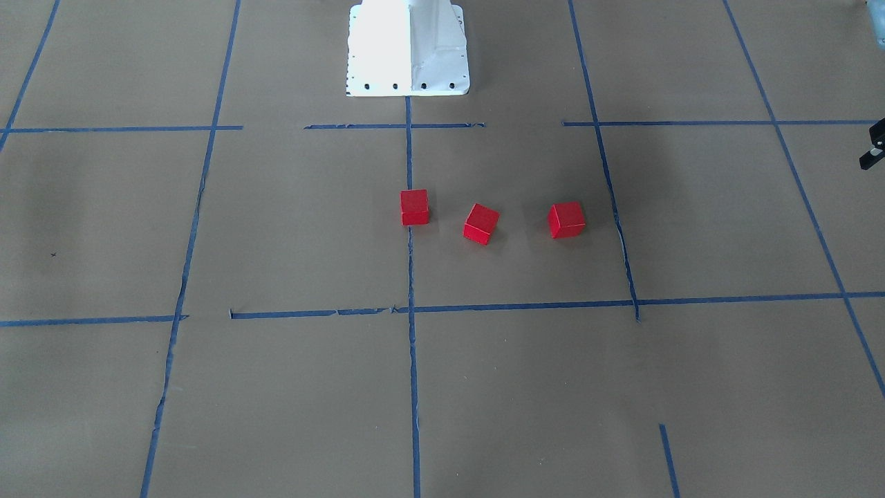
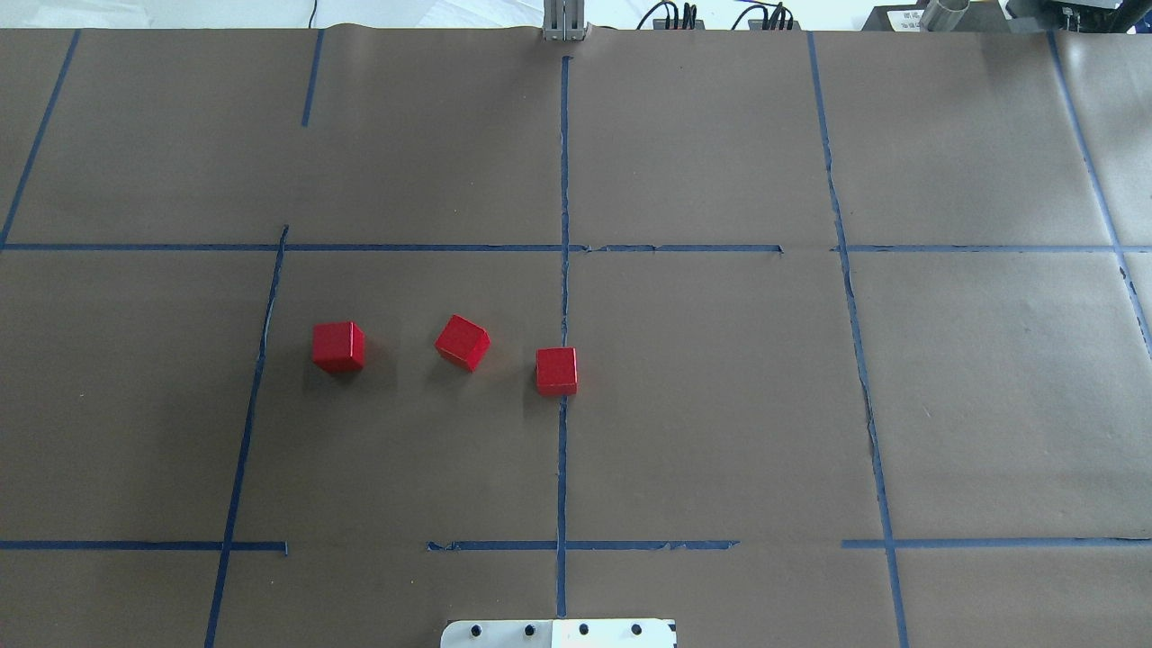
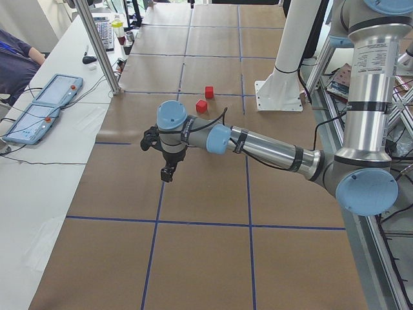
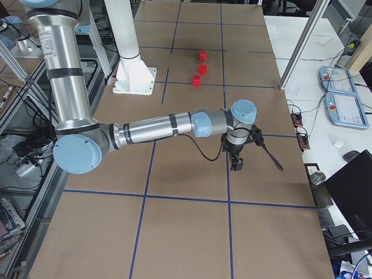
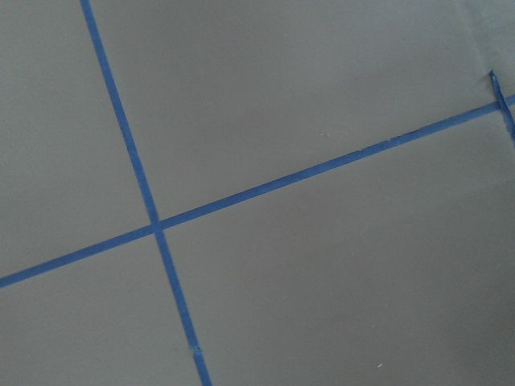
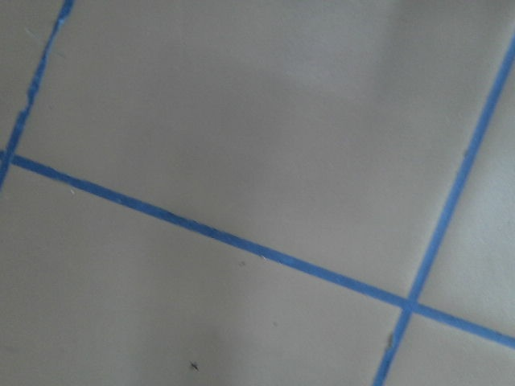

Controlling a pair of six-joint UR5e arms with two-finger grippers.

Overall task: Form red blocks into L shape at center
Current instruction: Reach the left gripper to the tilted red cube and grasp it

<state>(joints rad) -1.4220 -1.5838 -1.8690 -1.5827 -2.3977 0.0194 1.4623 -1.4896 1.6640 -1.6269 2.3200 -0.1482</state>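
I see three red blocks (image 2: pixel 466 342) lying apart mid-way across the surface (image 2: pixel 720 405). The left gripper (image 3: pixel 168 173) and right gripper (image 4: pixel 237 164) fingers are too small; I can't tell their state.

Left hand (image 3: pixel 166 173) and right hand (image 4: pixel 236 164) hang pointing downward, well apart.

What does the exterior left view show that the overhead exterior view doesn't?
Only the exterior left view shows the left arm stretched over the table, the left gripper pointing down and apart from the blocks, plus two teach pendants on a side bench. Only the overhead view shows all three red blocks, apart in a loose row, with the rightmost block on the centre tape line; from the left just two show. Both share the blue-taped brown table and the white base plate.
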